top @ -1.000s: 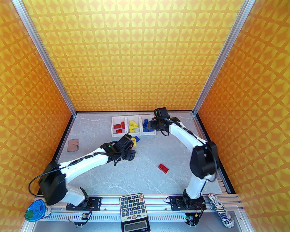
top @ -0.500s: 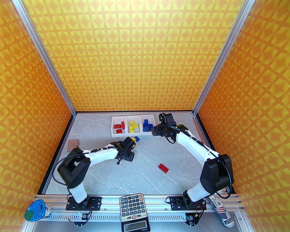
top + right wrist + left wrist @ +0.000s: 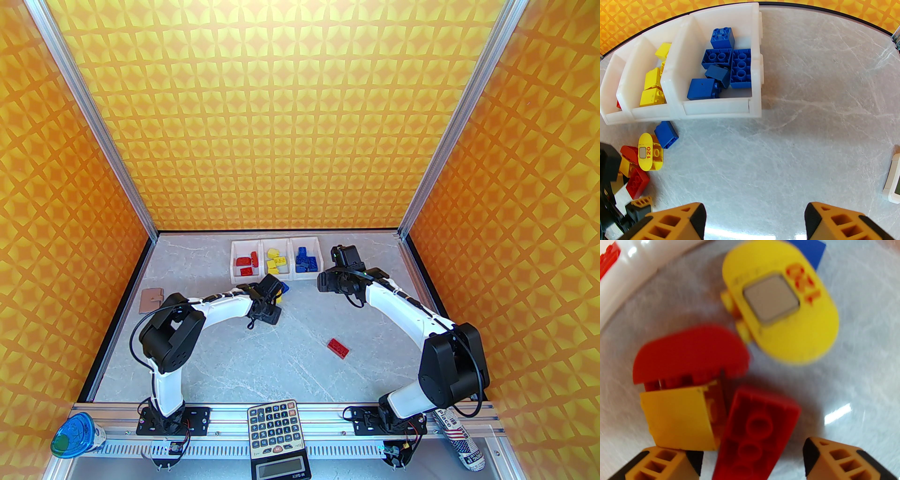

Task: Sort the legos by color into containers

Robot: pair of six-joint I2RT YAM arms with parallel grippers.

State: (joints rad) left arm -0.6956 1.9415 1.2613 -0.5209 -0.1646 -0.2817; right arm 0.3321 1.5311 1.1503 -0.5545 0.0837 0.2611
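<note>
Standing in a joined row at the far side of the grey marbled table (image 3: 262, 365), the three white plastic open-top bins (image 3: 307, 277) hold sorted bricks: red legos (image 3: 247, 265) in the left compartment, yellow legos (image 3: 275, 262) in the middle, blue legos (image 3: 721, 68) in the right. Just before the bins lies a loose cluster: a blue brick (image 3: 666, 134), a yellow rounded piece marked 120 (image 3: 780, 303), a red curved brick (image 3: 691, 352), a yellow square brick (image 3: 679, 415) and an upturned red oblong brick (image 3: 752, 427). The left gripper (image 3: 752, 458) hangs over this cluster, fingers spread wide to either side of the upturned red oblong brick, a gap showing on each side. The right gripper (image 3: 754, 220), spread wide and empty, hovers over bare table near the blue compartment. A lone red oblong brick (image 3: 338, 348) lies well apart, mid-table.
</note>
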